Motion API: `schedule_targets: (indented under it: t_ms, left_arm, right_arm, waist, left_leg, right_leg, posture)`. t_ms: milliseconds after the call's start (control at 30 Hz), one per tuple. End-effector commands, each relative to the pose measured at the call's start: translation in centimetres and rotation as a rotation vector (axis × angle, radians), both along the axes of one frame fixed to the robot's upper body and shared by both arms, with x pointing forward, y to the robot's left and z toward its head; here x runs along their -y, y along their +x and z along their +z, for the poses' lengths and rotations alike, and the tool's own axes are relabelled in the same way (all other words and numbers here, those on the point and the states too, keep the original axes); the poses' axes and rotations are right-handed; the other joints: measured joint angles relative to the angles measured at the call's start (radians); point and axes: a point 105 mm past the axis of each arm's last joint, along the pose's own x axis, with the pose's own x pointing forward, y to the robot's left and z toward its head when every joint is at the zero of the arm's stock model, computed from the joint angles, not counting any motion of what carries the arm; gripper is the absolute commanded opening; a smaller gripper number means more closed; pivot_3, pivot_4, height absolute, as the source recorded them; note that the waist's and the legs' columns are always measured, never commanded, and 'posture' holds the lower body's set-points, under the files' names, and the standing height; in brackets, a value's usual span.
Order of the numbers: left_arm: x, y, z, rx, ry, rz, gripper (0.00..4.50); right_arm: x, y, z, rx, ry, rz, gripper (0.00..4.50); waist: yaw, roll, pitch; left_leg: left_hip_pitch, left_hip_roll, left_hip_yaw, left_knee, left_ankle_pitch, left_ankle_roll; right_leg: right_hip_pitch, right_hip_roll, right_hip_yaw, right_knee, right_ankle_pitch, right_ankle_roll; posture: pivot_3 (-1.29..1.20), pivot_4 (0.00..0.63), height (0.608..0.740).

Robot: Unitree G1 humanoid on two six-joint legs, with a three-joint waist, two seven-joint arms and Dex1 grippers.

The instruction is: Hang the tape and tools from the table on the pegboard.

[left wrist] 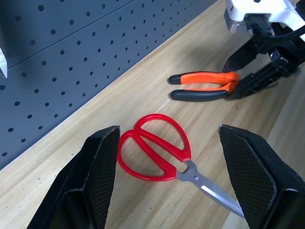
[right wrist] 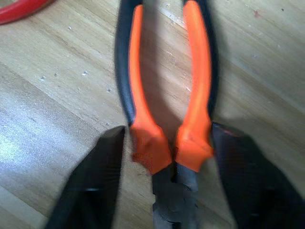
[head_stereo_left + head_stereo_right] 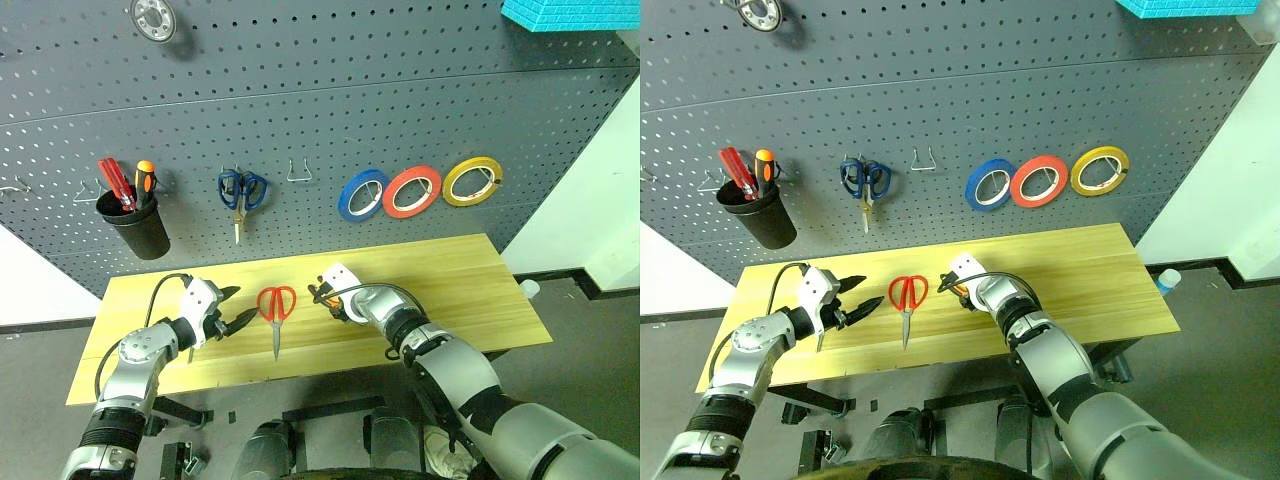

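The orange-and-black pliers [image 2: 137, 76] lie on the light wooden table [image 3: 450, 280]. My right gripper [image 2: 167, 131] points down at them, its fingers still open and closing on both sides where the handles meet the head. Just to their left lie the red-handled scissors [image 3: 277, 305], blades toward the table's front edge. My left gripper [image 3: 240, 305] hovers open just left of the scissors, its fingers [image 1: 102, 167] framing the red handles without touching. The red-orange tape [image 3: 389, 196] hangs on the dark grey pegboard [image 3: 350, 90].
On the pegboard hang a blue ring [image 3: 345, 200], a yellow ring [image 3: 449, 186], blue-handled scissors [image 3: 241, 190] and a black cup [image 3: 135, 228] holding red and orange screwdrivers. A bare wire hook [image 3: 298, 172] sits between the scissors and the rings.
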Motion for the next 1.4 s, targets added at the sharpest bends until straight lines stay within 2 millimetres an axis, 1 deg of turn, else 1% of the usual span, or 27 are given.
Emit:
schedule_targets:
  t_ms: [33, 133, 233, 267, 367, 400, 500, 600, 633, 667, 700, 800, 900, 933, 1000, 1067, 1233, 1400]
  left_arm:
    - [0.0, 0.3, 1.2, 0.049, -0.011, -0.003, 3.45]
    - [0.1, 0.3, 1.4, 0.057, -0.024, -0.001, 3.45]
    - [-0.2, 0.2, 2.6, 0.109, -0.075, 0.014, 3.45]
    - [-0.4, 0.1, 3.4, 0.154, -0.106, 0.02, 3.45]
    - [-1.1, -0.6, 6.4, 0.299, -0.227, 0.024, 3.45]
    - [-1.3, -0.8, 7.0, 0.33, -0.251, 0.032, 3.45]
    - [-1.6, -1.2, 8.6, 0.413, -0.305, 0.062, 3.45]
    - [-1.7, -1.1, 9.1, 0.449, -0.317, 0.092, 3.45]
    - [-1.7, -0.9, 9.1, 0.457, -0.32, 0.102, 3.45]
    - [-1.7, -0.8, 9.1, 0.463, -0.322, 0.107, 3.45]
    - [-1.7, -0.5, 9.0, 0.471, -0.316, 0.118, 3.45]
    - [-1.4, 0.4, 9.1, 0.504, -0.317, 0.146, 3.45]
    - [-0.7, 0.7, 9.6, 0.545, -0.341, 0.146, 3.45]
    - [-0.5, 0.7, 9.8, 0.557, -0.347, 0.144, 3.45]
    - [-0.1, 0.7, 10.4, 0.585, -0.372, 0.144, 3.45]
    - [0.5, 0.7, 11.0, 0.611, -0.395, 0.143, 3.45]
    - [1.7, 0.0, 11.5, 0.636, -0.416, 0.134, 3.45]
    - [3.0, -0.5, 11.7, 0.651, -0.432, 0.143, 3.45]
  right_arm:
    - [-0.8, 0.9, 1.2, 0.04, 0.024, 0.005, 2.07]
    - [-0.6, 0.9, 1.2, 0.039, 0.028, 0.006, 2.07]
    - [-0.4, 1.3, 1.7, 0.082, 0.04, 0.05, 2.07]
    - [-0.4, 1.5, 2.0, 0.116, 0.048, 0.09, 2.07]
    - [-0.7, 1.5, 4.1, 0.286, 0.115, 0.247, 2.07]
    - [-0.8, 1.2, 5.0, 0.349, 0.145, 0.288, 2.07]
    - [-1.2, -0.4, 9.3, 0.592, 0.275, 0.437, 2.07]
    - [-1.5, -2.1, 13.0, 0.705, 0.388, 0.509, 2.07]
    - [-1.7, -2.5, 14.6, 0.754, 0.421, 0.535, 2.07]
    - [-1.8, -2.9, 15.6, 0.785, 0.44, 0.551, 2.07]
    - [-2.0, -2.9, 17.0, 0.839, 0.455, 0.561, 2.07]
    - [-2.6, -2.2, 21.3, 1.016, 0.478, 0.566, 2.07]
    - [-3.2, -1.4, 24.2, 1.115, 0.512, 0.563, 2.07]
    - [-3.4, -1.3, 24.8, 1.134, 0.521, 0.564, 2.07]
    - [-3.6, -0.5, 26.3, 1.189, 0.528, 0.551, 2.07]
    - [-3.8, 0.8, 28.0, 1.246, 0.538, 0.51, 2.07]
    - [-4.0, 2.7, 30.5, 1.33, 0.584, 0.436, 2.07]
    - [-3.9, 4.0, 31.1, 1.35, 0.64, 0.379, 2.07]
  waist:
    - [0.0, 0.0, 0.0]
    - [0.0, 0.0, 0.0]
    - [0.0, 0.0, 0.0]
    - [0.0, 0.0, 0.0]
    - [0.003, 0.0, 0.002]
    - [0.006, 0.0, 0.004]
    - [0.009, 0.0, 0.007]
    - [0.004, -0.002, 0.009]
    - [0.003, -0.004, 0.01]
    - [0.003, -0.005, 0.012]
    - [0.007, -0.007, 0.012]
    - [0.01, -0.009, 0.014]
    - [0.009, -0.013, 0.017]
    - [0.009, -0.014, 0.017]
    - [0.009, -0.015, 0.019]
    - [0.01, -0.016, 0.02]
    - [0.008, -0.016, 0.029]
    - [0.009, -0.015, 0.043]
  left_leg:
    - [0.0, 0.0, 0.0, 0.0, 0.0, 0.0]
    - [0.0, 0.0, 0.0, 0.0, 0.0, 0.0]
    - [0.0, 0.0, 0.0, 0.0, 0.0, 0.0]
    - [0.0, 0.0, 0.0, 0.0, 0.0, 0.0]
    - [-0.001, 0.0, 0.0, -0.001, 0.0, 0.0]
    - [-0.001, 0.0, 0.0, -0.001, 0.0, 0.0]
    - [-0.002, 0.0, 0.001, -0.001, 0.0, 0.0]
    - [-0.002, 0.0, 0.002, -0.001, 0.0, 0.0]
    - [-0.002, 0.0, 0.002, 0.0, 0.0, 0.0]
    - [-0.001, 0.0, 0.002, 0.0, 0.0, 0.0]
    - [-0.001, 0.0, 0.001, 0.0, 0.0, 0.0]
    - [-0.001, 0.0, 0.001, 0.002, 0.0, 0.0]
    - [-0.003, 0.0, 0.001, 0.005, 0.0, 0.0]
    - [-0.003, 0.0, 0.001, 0.005, 0.0, 0.0]
    - [-0.004, 0.0, 0.001, 0.004, 0.0, 0.0]
    - [-0.004, 0.0, 0.001, 0.002, 0.0, 0.0]
    - [-0.003, 0.0, 0.001, 0.0, 0.0, 0.0]
    - [-0.003, 0.0, 0.001, -0.001, 0.0, 0.0]
  right_leg:
    - [0.0, 0.0, 0.0, 0.0, 0.0, 0.0]
    - [0.0, 0.0, 0.0, 0.0, 0.0, 0.0]
    - [0.0, 0.0, 0.0, 0.0, 0.0, 0.0]
    - [0.0, 0.0, 0.0, 0.0, 0.0, 0.0]
    - [0.0, 0.0, 0.0, -0.001, 0.0, 0.0]
    - [0.0, 0.0, 0.0, -0.002, 0.0, 0.0]
    - [0.0, -0.001, 0.0, -0.003, 0.0, 0.001]
    - [0.0, -0.001, 0.0, -0.004, 0.0, 0.001]
    - [0.0, -0.001, 0.0, -0.004, 0.0, 0.001]
    - [0.001, -0.001, 0.0, -0.004, 0.0, 0.001]
    - [0.001, -0.001, 0.0, -0.003, 0.0, 0.0]
    - [0.002, -0.001, 0.0, -0.003, 0.0, -0.002]
    - [0.002, -0.001, 0.0, -0.005, 0.0, -0.005]
    - [0.002, -0.001, 0.0, -0.005, 0.0, -0.004]
    - [0.001, -0.001, 0.0, -0.005, 0.001, -0.001]
    - [0.0, -0.001, 0.0, -0.005, 0.002, -0.001]
    - [-0.001, 0.0, 0.0, -0.005, 0.004, -0.005]
    - [-0.001, 0.0, 0.0, -0.005, 0.004, -0.005]
  posture:
    - [-0.1, 0.077, 0.74]
    - [-0.1, 0.076, 0.74]
    - [-0.09, 0.076, 0.74]
    - [-0.09, 0.077, 0.74]
    - [-0.09, 0.079, 0.74]
    - [-0.09, 0.08, 0.74]
    - [-0.1, 0.079, 0.74]
    - [-0.11, 0.077, 0.74]
    - [-0.11, 0.077, 0.74]
    - [-0.11, 0.077, 0.74]
    - [-0.12, 0.076, 0.74]
    - [-0.13, 0.078, 0.74]
    - [-0.12, 0.081, 0.74]
    - [-0.12, 0.085, 0.74]
    - [-0.12, 0.087, 0.74]
    - [-0.11, 0.094, 0.74]
    - [-0.09, 0.113, 0.74]
    - [-0.07, 0.132, 0.74]
